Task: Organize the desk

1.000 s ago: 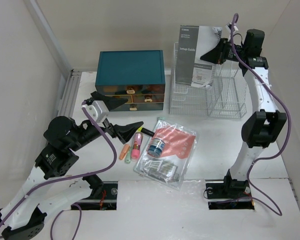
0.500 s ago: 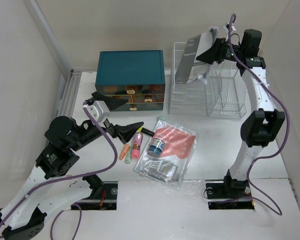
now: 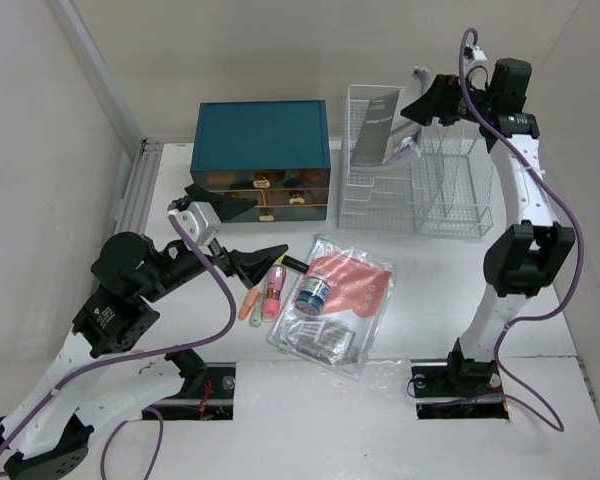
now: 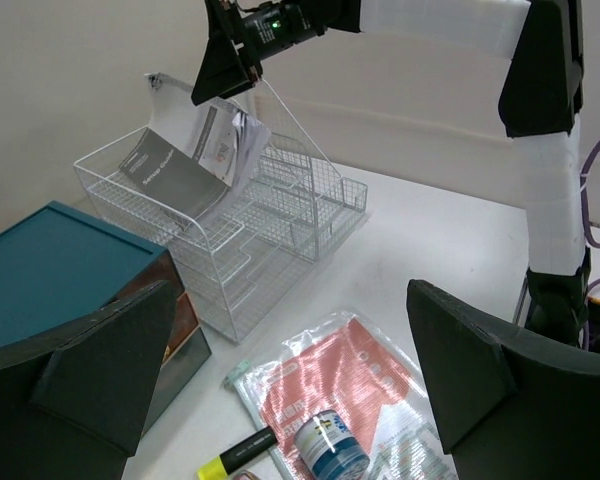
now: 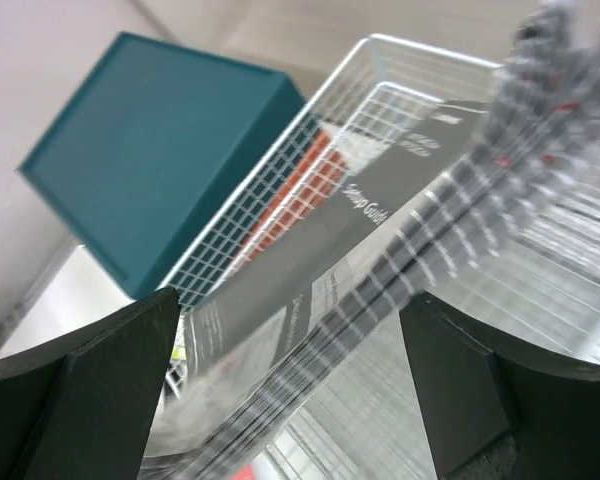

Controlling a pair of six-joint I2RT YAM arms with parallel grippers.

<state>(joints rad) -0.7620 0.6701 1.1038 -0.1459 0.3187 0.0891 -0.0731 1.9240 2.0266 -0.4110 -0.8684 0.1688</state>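
Observation:
The white desk (image 3: 435, 285) holds a loose pile at its middle: a clear bag with red paper (image 3: 345, 290), a blue-lidded jar (image 3: 312, 292), a pink tube, a black and yellow highlighter (image 3: 273, 290) and an orange marker (image 3: 248, 305). My left gripper (image 3: 242, 232) hangs open just left of the pile, holding nothing; its wrist view shows the bag (image 4: 350, 375) and the jar (image 4: 330, 445) below it. My right gripper (image 3: 423, 100) is open above the white wire rack (image 3: 410, 195). A grey setup guide booklet (image 3: 373, 125) leans inside the rack's left section, blurred between the wide jaws (image 5: 360, 250).
A teal drawer box (image 3: 262, 140) stands at the back left, next to the rack. The rack's right sections (image 3: 455, 190) are tall wire compartments. Walls close in on the left, back and right. The right arm's column (image 3: 515, 260) stands at the right.
My right gripper opened and let go of the booklet, which dropped and turned into the rack's left section; the gripper moved slightly. The left arm has not moved.

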